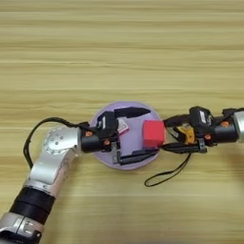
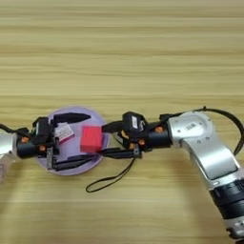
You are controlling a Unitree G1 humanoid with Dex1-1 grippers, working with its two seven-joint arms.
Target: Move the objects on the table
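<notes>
A round purple plate (image 1: 108,116) lies on the table (image 1: 119,52). On it is a white red-labelled flat box (image 1: 123,127); my right gripper holds a red cube (image 1: 153,133) in the air above the plate's right rim. My left gripper (image 1: 153,131) is open, its two fingers spread wide over the plate with the box and the cube between them. From the right, my right gripper (image 1: 164,134) reaches in with its fingertips at the cube's right side. The yellow-black tape measure (image 1: 188,134) lies on the table beneath it. Its black cord (image 1: 167,174) trails in a loop on the table.
Bare wood lies all around the plate. My left forearm (image 1: 47,167) comes in from the lower left and my right forearm (image 2: 209,152) from the lower right.
</notes>
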